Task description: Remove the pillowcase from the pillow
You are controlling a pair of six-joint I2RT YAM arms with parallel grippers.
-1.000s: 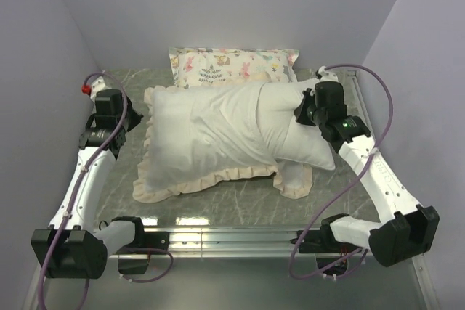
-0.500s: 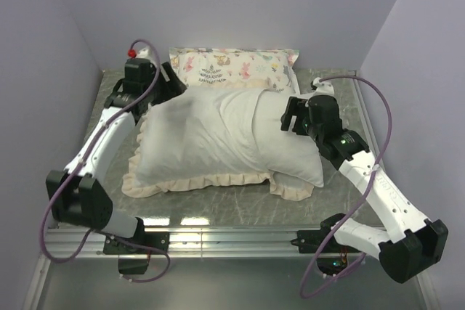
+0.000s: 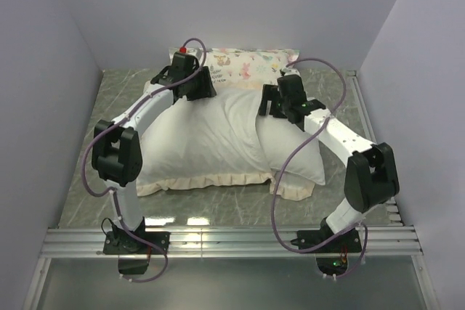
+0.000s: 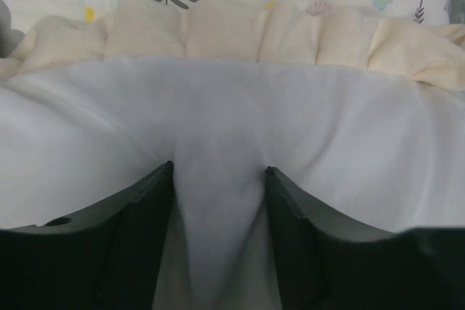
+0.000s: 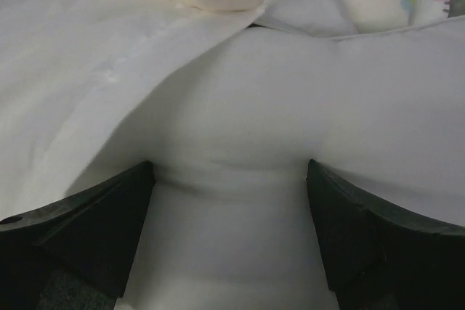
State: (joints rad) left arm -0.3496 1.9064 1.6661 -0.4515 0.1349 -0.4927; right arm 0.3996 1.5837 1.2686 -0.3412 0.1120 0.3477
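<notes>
Only part done: the pillow (image 3: 298,154) pokes out the right end of the pillowcase (image 3: 196,136) on the worktop (image 3: 232,197), most of it inside, while the left claw (image 4: 218,201) and right claw (image 5: 229,201) press down spread open, holding nothing.

My top external view sits high above and behind the arm bases, looking down and forward over the whole table (image 3: 87,179). It is far enough back to take in both arms, the pillowcase (image 3: 196,136), the pillow (image 3: 298,154) and the printed pillow (image 3: 243,63) by the far wall. The left wrist view looks out past the left gripper (image 4: 218,179) from very close, facing that wall; white cloth fills it, with the frill (image 4: 218,30) and the printed pillow's edge above. The right wrist view, past the right gripper (image 5: 229,179), is equally near and faces the same way. All three views share the frill and the printed pillow.
</notes>
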